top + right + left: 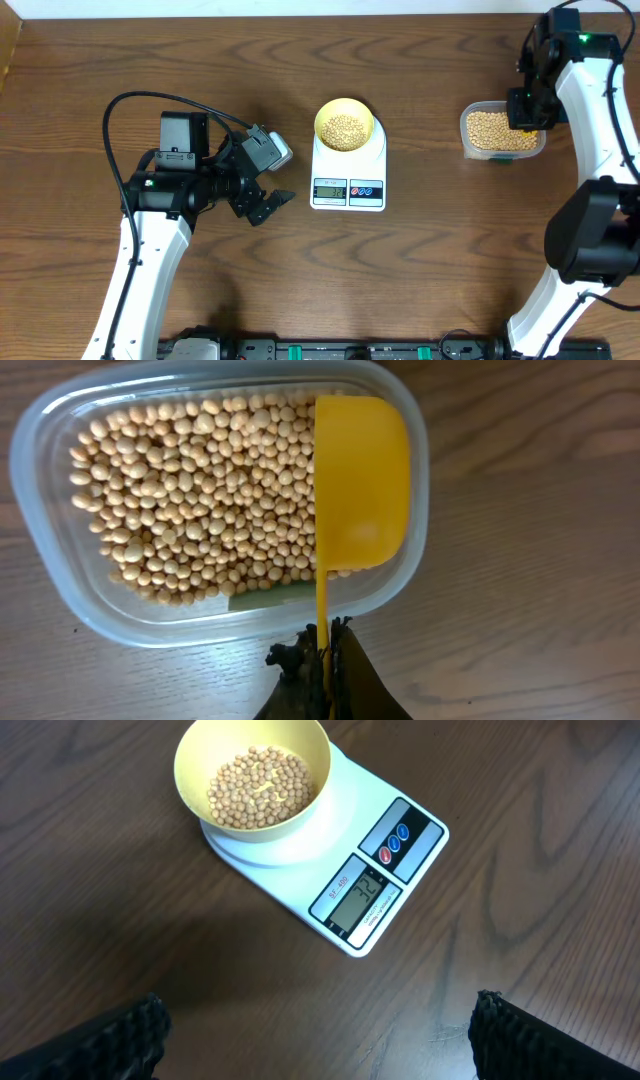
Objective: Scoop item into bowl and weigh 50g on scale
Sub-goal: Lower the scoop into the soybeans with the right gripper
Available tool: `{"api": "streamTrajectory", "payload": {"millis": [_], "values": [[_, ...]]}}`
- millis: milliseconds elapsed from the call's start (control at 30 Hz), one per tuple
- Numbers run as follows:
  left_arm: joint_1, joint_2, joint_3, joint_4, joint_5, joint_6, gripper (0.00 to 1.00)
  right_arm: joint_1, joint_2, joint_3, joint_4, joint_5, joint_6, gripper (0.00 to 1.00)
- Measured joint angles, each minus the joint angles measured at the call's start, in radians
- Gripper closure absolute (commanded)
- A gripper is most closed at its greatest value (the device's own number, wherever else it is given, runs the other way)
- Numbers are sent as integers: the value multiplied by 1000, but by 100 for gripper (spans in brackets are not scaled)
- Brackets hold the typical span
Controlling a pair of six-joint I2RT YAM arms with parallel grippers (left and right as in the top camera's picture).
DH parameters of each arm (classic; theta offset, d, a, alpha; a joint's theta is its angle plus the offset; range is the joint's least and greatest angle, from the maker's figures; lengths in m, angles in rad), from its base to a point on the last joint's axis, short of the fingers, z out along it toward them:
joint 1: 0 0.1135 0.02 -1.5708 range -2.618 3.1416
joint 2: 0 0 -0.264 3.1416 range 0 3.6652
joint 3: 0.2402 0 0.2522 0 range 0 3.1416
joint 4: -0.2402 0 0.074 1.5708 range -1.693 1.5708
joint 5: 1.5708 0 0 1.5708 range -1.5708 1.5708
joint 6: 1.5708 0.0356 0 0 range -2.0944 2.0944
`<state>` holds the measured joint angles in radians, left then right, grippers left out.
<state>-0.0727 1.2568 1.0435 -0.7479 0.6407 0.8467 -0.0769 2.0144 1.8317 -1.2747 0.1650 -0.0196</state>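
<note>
A pale-yellow bowl (344, 125) (252, 778) holding tan beans (260, 788) stands on the white scale (349, 165) (345, 885), whose display reads a number. My left gripper (268, 204) (318, 1038) hovers open over bare table to the left of the scale, with nothing between its fingers. My right gripper (325, 650) is shut on the thin handle of a yellow scoop (360, 485). The scoop's empty cup hangs over the right end of a clear tub (503, 131) (40, 550) full of beans (200, 500). In the overhead view the right arm hides the scoop.
The clear tub sits at the far right of the wooden table, well apart from the scale. A black cable (150, 100) loops above the left arm. The right arm's white links (600, 130) stand along the right edge.
</note>
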Motion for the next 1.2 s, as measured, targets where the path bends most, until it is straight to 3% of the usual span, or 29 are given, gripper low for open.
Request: {"api": "streamTrajectory", "payload": {"millis": [900, 1200], "values": [[0, 0, 0, 0, 0, 0, 2, -61, 70, 2, 23, -289, -36, 99], [0, 0, 0, 0, 0, 0, 2, -181, 74, 2, 49, -544, -55, 99]]}}
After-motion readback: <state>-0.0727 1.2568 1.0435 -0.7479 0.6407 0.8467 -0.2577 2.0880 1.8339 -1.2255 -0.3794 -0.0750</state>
